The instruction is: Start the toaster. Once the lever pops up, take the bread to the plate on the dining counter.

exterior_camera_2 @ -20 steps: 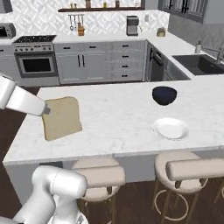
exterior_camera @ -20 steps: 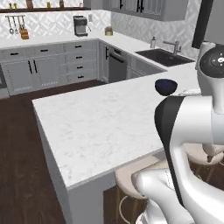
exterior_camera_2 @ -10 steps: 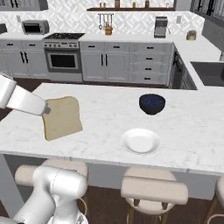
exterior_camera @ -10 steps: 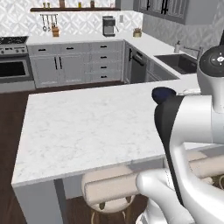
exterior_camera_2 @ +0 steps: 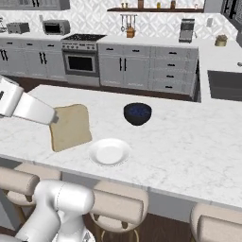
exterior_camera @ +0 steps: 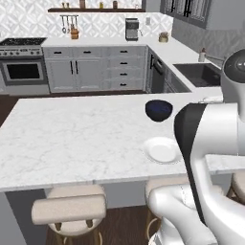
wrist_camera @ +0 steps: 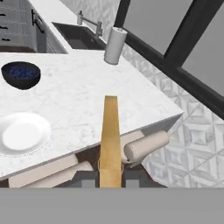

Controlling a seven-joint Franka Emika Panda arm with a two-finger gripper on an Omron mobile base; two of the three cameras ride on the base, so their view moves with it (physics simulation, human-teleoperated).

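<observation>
My gripper [exterior_camera_2: 52, 120] is shut on the left edge of the bread [exterior_camera_2: 71, 126], a golden-tan slice held upright over the dining counter [exterior_camera_2: 189, 142]. The slice hangs just left of the white plate [exterior_camera_2: 109, 152] and a little above it. In the hand view the bread [wrist_camera: 110, 131] runs edge-on up from my gripper [wrist_camera: 110, 178], with the plate [wrist_camera: 22, 133] to its left. From the left base view the plate [exterior_camera: 161, 150] lies near the counter's [exterior_camera: 72, 139] front edge, beside my arm. A small grey boxy toaster [exterior_camera_2: 18, 27] stands on the far back-left worktop.
A dark blue bowl [exterior_camera_2: 137, 113] sits just behind the plate. Cushioned stools [exterior_camera_2: 116, 203] line the counter's near side. A paper towel roll [wrist_camera: 115, 46] and sink [wrist_camera: 78, 35] lie further along the worktop. Stove [exterior_camera_2: 80, 59] and cabinets line the back wall.
The base has driven on, so both base views have shifted and the plate and bowl now sit nearer the held bread. My gripper keeps the same hold on the slice.
</observation>
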